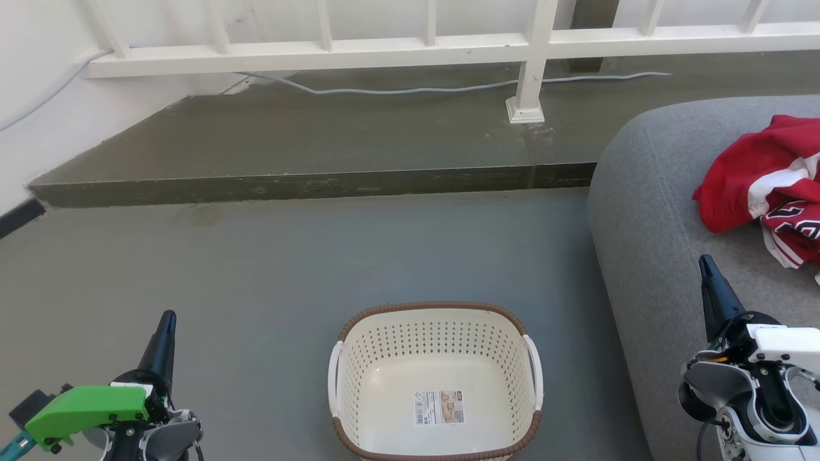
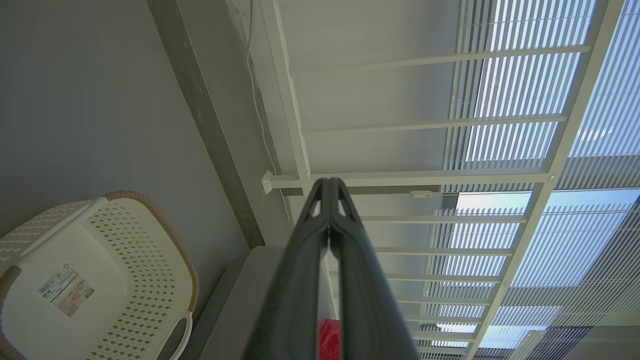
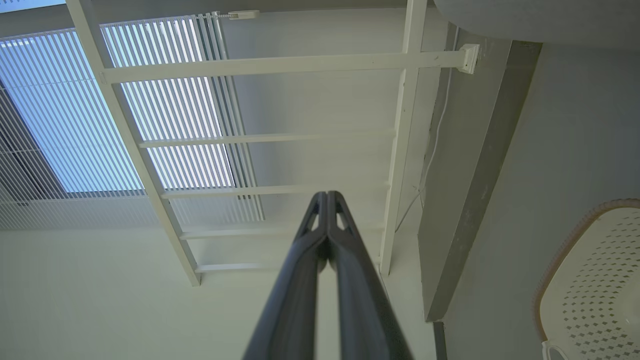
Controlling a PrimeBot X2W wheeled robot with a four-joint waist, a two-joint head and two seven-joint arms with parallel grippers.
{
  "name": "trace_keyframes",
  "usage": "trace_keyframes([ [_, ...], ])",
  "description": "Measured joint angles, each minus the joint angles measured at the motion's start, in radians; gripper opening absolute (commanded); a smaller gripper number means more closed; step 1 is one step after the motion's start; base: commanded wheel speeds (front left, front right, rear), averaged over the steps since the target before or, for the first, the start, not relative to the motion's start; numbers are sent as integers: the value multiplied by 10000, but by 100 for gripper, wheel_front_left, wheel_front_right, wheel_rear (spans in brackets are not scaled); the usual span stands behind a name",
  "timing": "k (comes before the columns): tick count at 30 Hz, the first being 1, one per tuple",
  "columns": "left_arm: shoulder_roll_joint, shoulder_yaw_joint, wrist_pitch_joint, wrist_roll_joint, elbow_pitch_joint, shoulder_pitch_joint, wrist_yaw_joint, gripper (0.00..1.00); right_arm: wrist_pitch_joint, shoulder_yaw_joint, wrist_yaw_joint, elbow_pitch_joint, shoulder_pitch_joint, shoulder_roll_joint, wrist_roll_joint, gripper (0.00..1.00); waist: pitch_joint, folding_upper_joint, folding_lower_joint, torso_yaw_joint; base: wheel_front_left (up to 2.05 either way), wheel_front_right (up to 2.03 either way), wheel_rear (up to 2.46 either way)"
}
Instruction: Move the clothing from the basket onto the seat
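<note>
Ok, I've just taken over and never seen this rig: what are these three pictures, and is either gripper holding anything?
The wide picture comes from a camera on the robot's head, looking down at the work. The other two come from a camera on each wrist, looking out along that arm. On the grey floor stands the white basket, with nothing in it but a label on its bottom. The red clothing lies on the grey seat at the right. The left gripper and the right gripper are both shut and hold nothing.

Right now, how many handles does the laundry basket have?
2. On the basket, the left handle curves along its left wall and the right handle along its right wall, nearer the seat. None looks hidden.
</note>
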Motion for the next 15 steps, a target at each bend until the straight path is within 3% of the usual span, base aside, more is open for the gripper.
trace_keyframes([
  [15, -12, 21, 0, 0, 38, -34, -2, 0, 4, -10, 65, 100, -11, 0, 0, 0, -3, 0, 0, -1, 0, 0, 0],
])
